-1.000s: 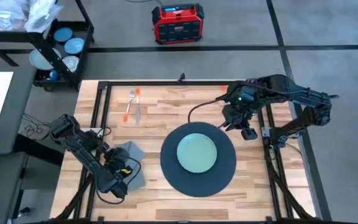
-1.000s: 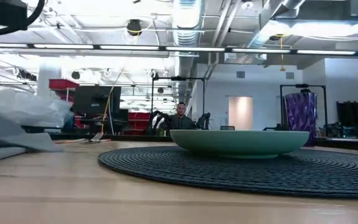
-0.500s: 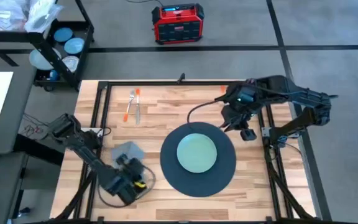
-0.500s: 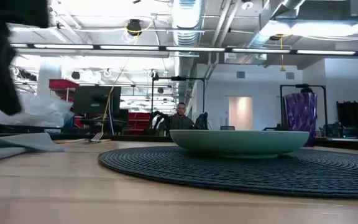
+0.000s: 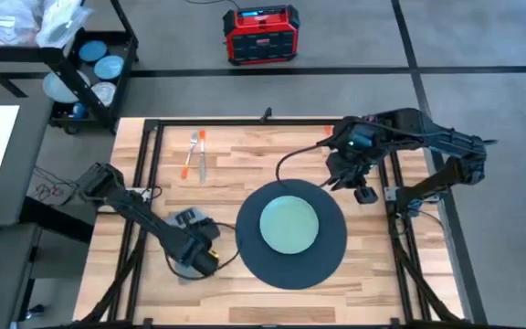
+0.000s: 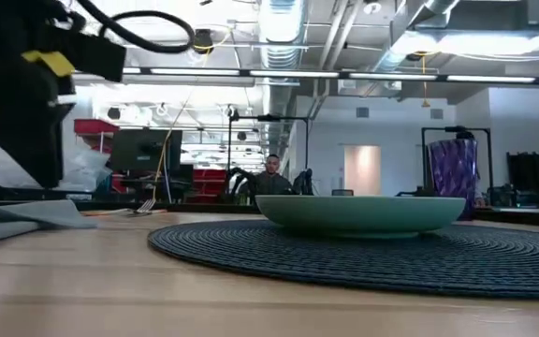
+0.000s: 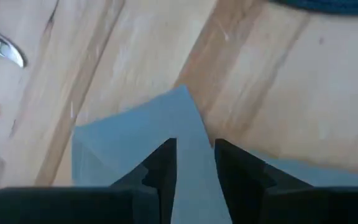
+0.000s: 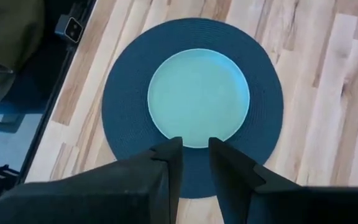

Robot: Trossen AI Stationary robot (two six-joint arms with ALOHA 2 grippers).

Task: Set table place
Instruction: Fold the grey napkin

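Left hand (image 5: 199, 259): set low over the grey napkin (image 7: 135, 143), just beside the mat's edge; in the left wrist view the fingers (image 7: 163, 168) are seen narrowly parted, with a strip of napkin showing between them. Whether the cloth is actually pinched cannot be told.
Left arm: stretched out along the counter (image 5: 245, 151) from its base, bent down at the wrist; in the low view it is seen as a dark mass (image 6: 26, 84) with a yellow tag, above the napkin's edge (image 6: 26, 213).
Napkin: mostly hidden under the hand in the high view; only the left wrist view shows it rumpled, one corner raised toward the mat.
Mat (image 5: 291, 234): dark and round, just beyond the left hand; the pale green plate (image 5: 289, 225) is centred on it.
Right hand (image 5: 365, 194): held above the counter past the mat's far rim, fingers (image 8: 169, 158) slightly apart and holding nothing; the right wrist view looks straight down on plate (image 8: 198, 98) and mat (image 8: 123, 106).
Fork (image 5: 188, 153) and knife (image 5: 202, 157): laid side by side well beyond the left hand, orange handles at opposite ends.
Low view only: a seated person (image 6: 271, 178) in the room behind the plate (image 6: 361, 215).
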